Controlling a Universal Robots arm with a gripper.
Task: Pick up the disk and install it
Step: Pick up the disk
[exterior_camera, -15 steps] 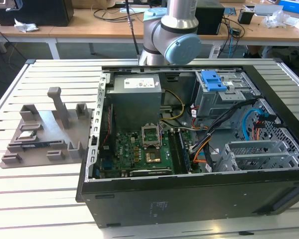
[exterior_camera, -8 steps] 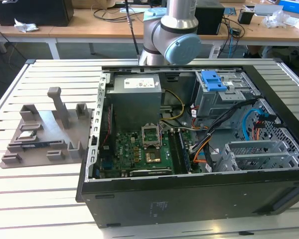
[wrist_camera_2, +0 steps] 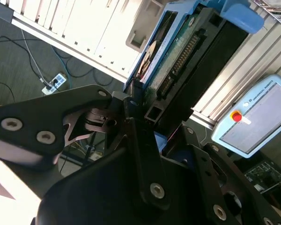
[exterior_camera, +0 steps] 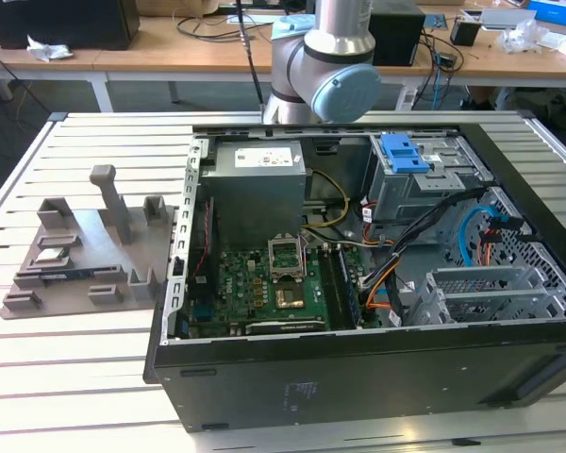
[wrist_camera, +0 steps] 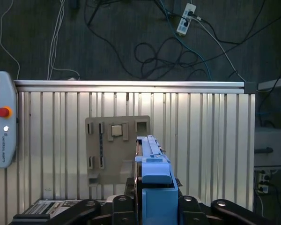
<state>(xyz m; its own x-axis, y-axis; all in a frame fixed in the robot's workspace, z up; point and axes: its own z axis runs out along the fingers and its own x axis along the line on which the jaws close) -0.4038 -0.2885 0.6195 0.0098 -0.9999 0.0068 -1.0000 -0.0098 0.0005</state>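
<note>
The gripper [wrist_camera: 155,202] pinches the disk [wrist_camera: 152,161] by one end, edge-up above the ribbed aluminium table [wrist_camera: 210,140] and the grey moulded fixture plate [wrist_camera: 96,154]. That short hold on smooth blue plastic worries me. A jolt could tilt or drop it, and a skewed caddy might jam in the black computer case [exterior_camera: 358,368]. The disk's bare green circuit board [wrist_camera_2: 174,47] is exposed.

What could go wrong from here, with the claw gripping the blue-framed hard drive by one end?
The claw holds the silver hard drive in its blue plastic caddy by one end, so it might tilt or slip. Loose black and orange cables crowd the open black computer case by the metal drive cages; the drive could snag on them.
</note>
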